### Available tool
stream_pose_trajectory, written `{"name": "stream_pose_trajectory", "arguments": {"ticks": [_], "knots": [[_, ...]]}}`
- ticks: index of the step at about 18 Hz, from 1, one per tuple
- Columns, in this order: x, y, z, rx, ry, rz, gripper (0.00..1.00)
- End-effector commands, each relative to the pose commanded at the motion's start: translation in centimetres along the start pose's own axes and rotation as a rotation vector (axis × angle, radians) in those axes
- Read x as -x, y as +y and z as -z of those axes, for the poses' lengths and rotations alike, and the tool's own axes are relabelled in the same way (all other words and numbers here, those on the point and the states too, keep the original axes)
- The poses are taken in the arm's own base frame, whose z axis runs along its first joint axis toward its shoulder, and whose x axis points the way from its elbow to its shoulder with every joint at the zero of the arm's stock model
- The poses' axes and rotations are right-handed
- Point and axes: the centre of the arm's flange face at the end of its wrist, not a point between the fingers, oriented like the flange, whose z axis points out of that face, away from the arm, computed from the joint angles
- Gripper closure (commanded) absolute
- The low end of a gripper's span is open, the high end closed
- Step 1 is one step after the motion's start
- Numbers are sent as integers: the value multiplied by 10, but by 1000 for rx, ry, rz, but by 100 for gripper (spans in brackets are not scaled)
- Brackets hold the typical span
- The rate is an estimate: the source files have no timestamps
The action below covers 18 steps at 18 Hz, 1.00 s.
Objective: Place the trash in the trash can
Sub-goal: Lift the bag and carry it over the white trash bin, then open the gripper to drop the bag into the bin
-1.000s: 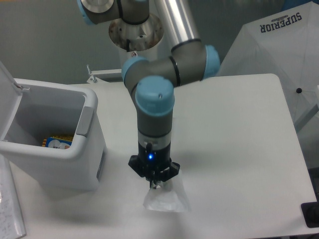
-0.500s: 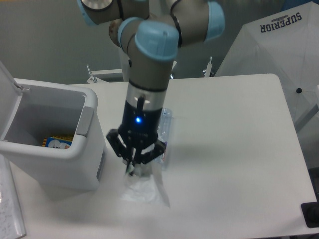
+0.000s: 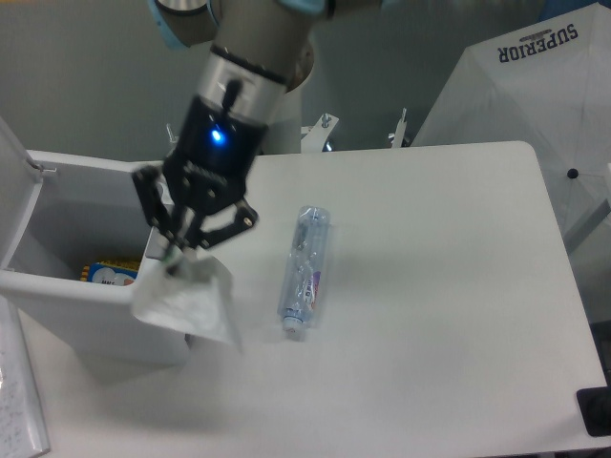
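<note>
My gripper (image 3: pixel 177 256) is shut on the crumpled white wrapper (image 3: pixel 186 303), which hangs in the air below the fingers, over the near right wall of the trash can (image 3: pixel 57 286). The trash can is a pale grey-white bin at the left with its lid (image 3: pixel 11 186) swung open. A crushed clear plastic bottle (image 3: pixel 305 270) with a blue-purple label lies on the white table (image 3: pixel 449 286), to the right of the gripper and apart from it.
Inside the bin lies a yellow and blue package (image 3: pixel 107 274). A white fabric cover with the print SUPERIOR (image 3: pixel 539 76) stands at the back right. A dark object (image 3: pixel 597 410) sits at the table's near right corner.
The gripper has lifted the wrapper off the table and carried it up and left to the bin's edge. The bottle, earlier hidden behind the arm, now lies in plain view.
</note>
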Motion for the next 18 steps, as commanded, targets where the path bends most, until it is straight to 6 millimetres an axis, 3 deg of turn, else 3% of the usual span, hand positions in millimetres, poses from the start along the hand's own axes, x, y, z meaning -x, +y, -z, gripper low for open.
{"name": "stream_pose_trajectory", "arguments": {"ticks": [3, 9, 11, 13, 14, 18], "knots": [[-30, 20, -4, 17, 50, -3, 92], [-59, 47, -27, 71, 104, -7, 81], [-64, 50, -32, 80, 114, -10, 62], [-63, 51, -34, 82, 116, -13, 12], [-63, 51, -34, 82, 116, -13, 2], [-63, 53, -34, 83, 116, -10, 0]]}}
